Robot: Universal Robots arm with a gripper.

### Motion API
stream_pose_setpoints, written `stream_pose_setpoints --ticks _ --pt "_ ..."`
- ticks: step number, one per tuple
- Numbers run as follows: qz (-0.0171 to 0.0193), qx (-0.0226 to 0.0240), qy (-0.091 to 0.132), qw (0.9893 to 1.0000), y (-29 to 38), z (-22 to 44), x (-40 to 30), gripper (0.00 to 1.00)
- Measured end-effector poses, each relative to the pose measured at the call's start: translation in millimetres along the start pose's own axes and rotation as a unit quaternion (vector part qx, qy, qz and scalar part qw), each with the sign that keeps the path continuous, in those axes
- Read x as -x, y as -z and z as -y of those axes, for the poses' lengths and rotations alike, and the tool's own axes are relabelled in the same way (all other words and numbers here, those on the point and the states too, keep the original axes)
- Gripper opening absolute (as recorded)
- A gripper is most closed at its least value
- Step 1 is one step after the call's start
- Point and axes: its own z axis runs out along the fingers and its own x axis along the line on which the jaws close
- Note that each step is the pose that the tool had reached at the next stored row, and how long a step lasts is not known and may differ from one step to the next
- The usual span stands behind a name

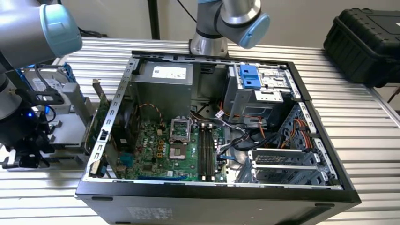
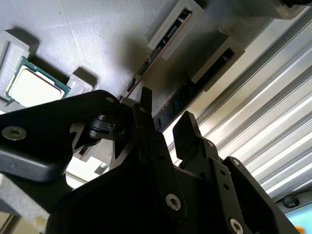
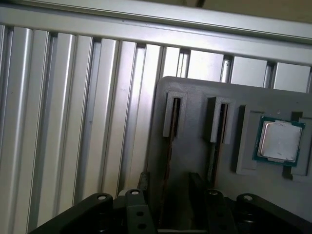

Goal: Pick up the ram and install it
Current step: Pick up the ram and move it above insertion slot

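Note:
Two rams stand on edge in the slots of a grey holder plate point(image 3: 195, 97), seen in both wrist views. My gripper point(image 3: 170, 187) is open and straddles the ram point(image 3: 168, 161) nearest the plate's edge, one finger point(image 3: 144, 183) on each side with a gap to the stick. In the second wrist view that same ram point(image 2: 195, 83) runs between the fingertips of the gripper point(image 2: 165, 114). The other ram point(image 3: 214, 158) lies just outside the fingers. In the exterior view the gripper point(image 1: 25, 157) hangs low at the left, beside the open computer case point(image 1: 125, 84).
A processor chip point(image 3: 279, 141) rests in a pocket of the same plate. A green expansion card point(image 1: 100, 126) stands between holder and case. The motherboard's memory slots point(image 1: 203, 150) lie mid-case among cables. A black case point(image 1: 368, 42) sits at the back right on the ribbed aluminium table point(image 1: 362, 140).

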Motion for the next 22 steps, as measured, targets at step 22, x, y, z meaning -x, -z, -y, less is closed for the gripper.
stream_pose_setpoints --ticks 22 --pt "0.0000 0.0000 0.000 1.0000 -0.2 -0.1 -0.5 0.00"
